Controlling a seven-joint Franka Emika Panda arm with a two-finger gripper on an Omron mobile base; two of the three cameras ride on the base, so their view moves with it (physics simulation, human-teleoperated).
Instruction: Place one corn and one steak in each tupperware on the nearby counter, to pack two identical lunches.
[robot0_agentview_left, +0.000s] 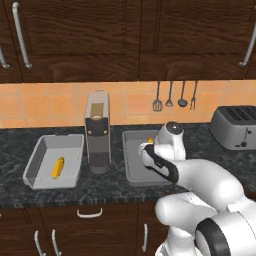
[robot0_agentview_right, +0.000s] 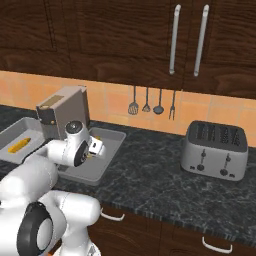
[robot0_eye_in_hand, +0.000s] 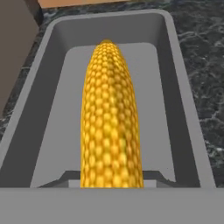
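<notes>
My gripper (robot0_agentview_left: 149, 146) is shut on a yellow corn (robot0_eye_in_hand: 111, 127) and holds it low over the right tupperware (robot0_agentview_left: 133, 165), a shallow grey container on the dark speckled counter (robot0_agentview_left: 200, 142). In the hand view the cob runs lengthwise above the container's floor, between its grey walls (robot0_eye_in_hand: 181, 96). The right base view shows the gripper (robot0_agentview_right: 98, 147) over the same tupperware (robot0_agentview_right: 102, 167). The left tupperware (robot0_agentview_left: 44, 152) holds the other corn (robot0_agentview_left: 58, 167), which lies loose on its floor (robot0_agentview_right: 20, 145). The steak is out of view.
A tall grey coffee machine (robot0_agentview_left: 97, 131) stands between the two containers, close to the arm's left. A silver toaster (robot0_agentview_left: 234, 127) sits at the counter's far right. Utensils (robot0_agentview_left: 174, 96) hang on the tiled wall behind. Drawers with silver handles (robot0_agentview_left: 90, 213) are below.
</notes>
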